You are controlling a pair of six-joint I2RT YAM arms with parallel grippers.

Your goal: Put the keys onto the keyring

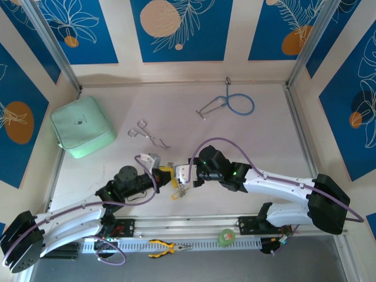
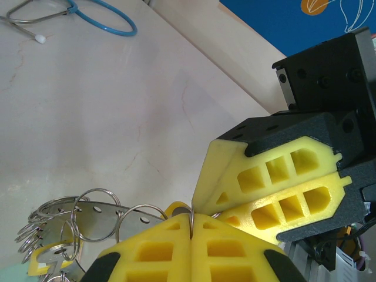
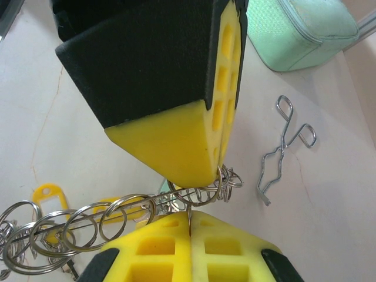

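1. Keyring [image 3: 157, 203]: thin silvery hoop seen almost edge-on, strung with a row of overlapping small split rings [image 3: 88, 226], all bright and wiry.
2. From the left wrist, keyring [image 2: 101, 211] as a flat grey metal band with round holes, its rings bunched at the far left end.
3. Keys [image 3: 48, 194]: flat yellow plastic heads with a slot, hanging at the ring's low end, partly hidden behind the loops.
4. Long axis nearly level in the right wrist view, rising slightly from lower left toward the fingers.
5. Located at the near middle of the pale table [image 1: 176, 111], between the two arms' tips.
6. Left gripper [image 2: 191, 220]: ribbed yellow foam pads pressed together, pinching the ring's wire.
7. Right gripper [image 3: 189, 222]: likewise clamped, wire caught in the seam.
8. Steel forceps [image 3: 282, 147] and mint fabric pouch [image 3: 299, 29] lying well apart on the table.
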